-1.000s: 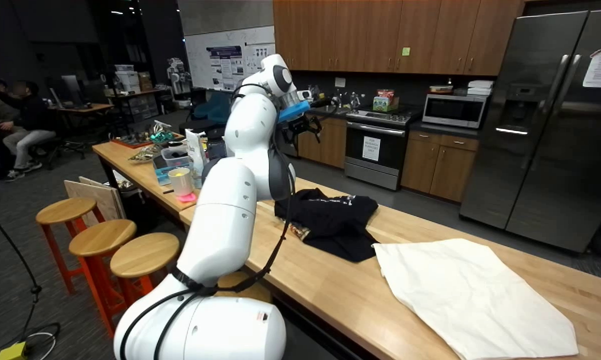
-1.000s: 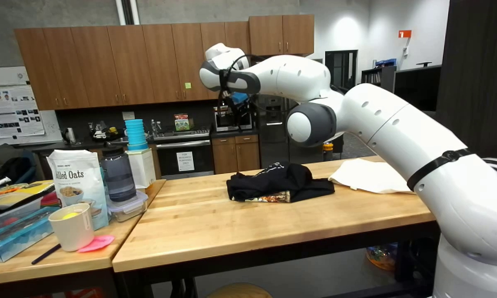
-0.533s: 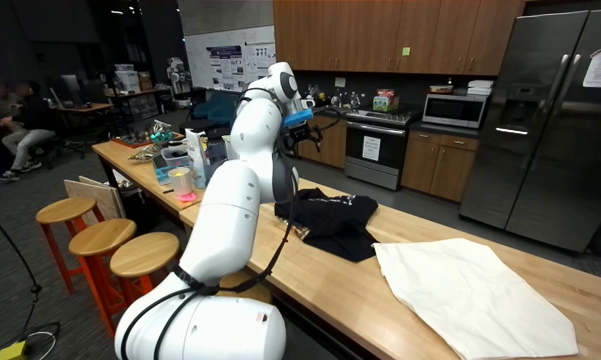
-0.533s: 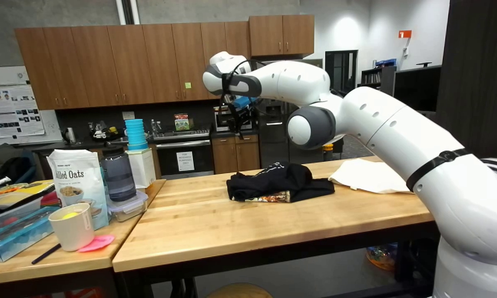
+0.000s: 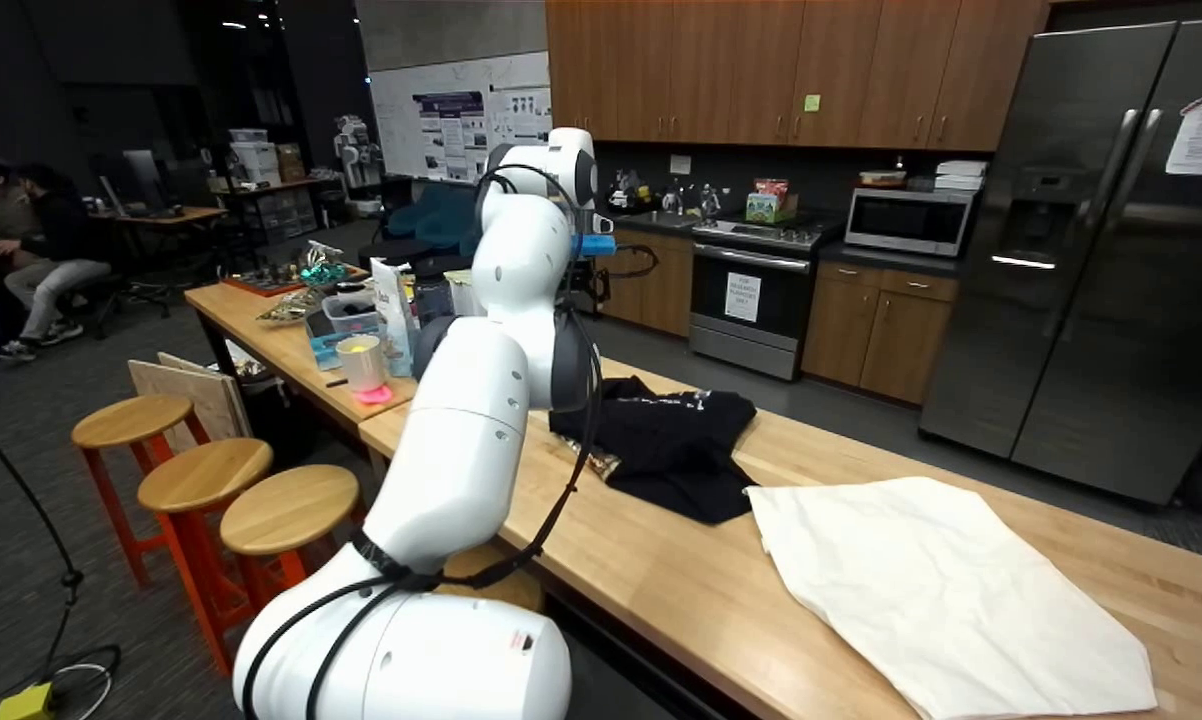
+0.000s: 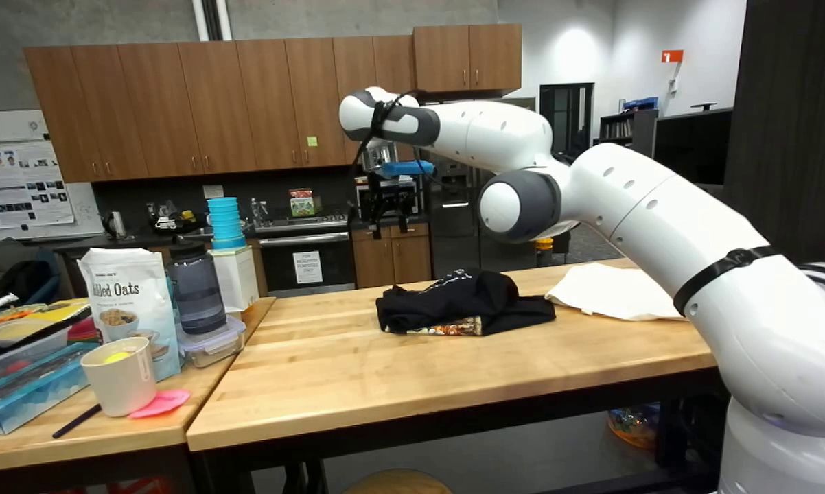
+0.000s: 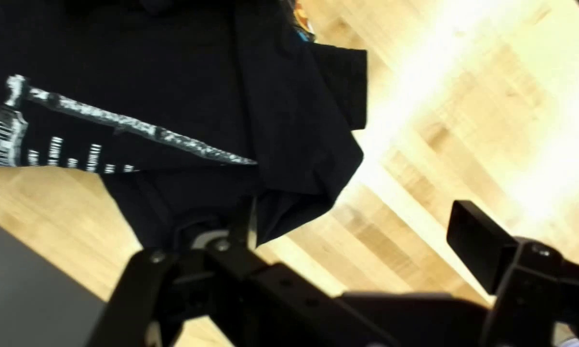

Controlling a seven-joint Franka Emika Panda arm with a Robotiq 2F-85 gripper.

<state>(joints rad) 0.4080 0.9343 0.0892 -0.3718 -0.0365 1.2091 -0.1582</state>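
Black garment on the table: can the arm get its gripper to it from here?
Probably yes: the gripper hangs open and empty above the table, and nothing visible covers the black garment or stands between them. The two look apart, so the gripper would likely need lowering.

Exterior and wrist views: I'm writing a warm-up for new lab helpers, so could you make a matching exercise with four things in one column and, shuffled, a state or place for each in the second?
Things
1. Gripper
2. Black garment
3. White cloth
4. Mug

States or places
A. Standing upright near the oats bag
B. Spread out mostly flat
C. Open, holding nothing
D. Bunched up in folds

Right pairs
1-C; 2-D; 3-B; 4-A
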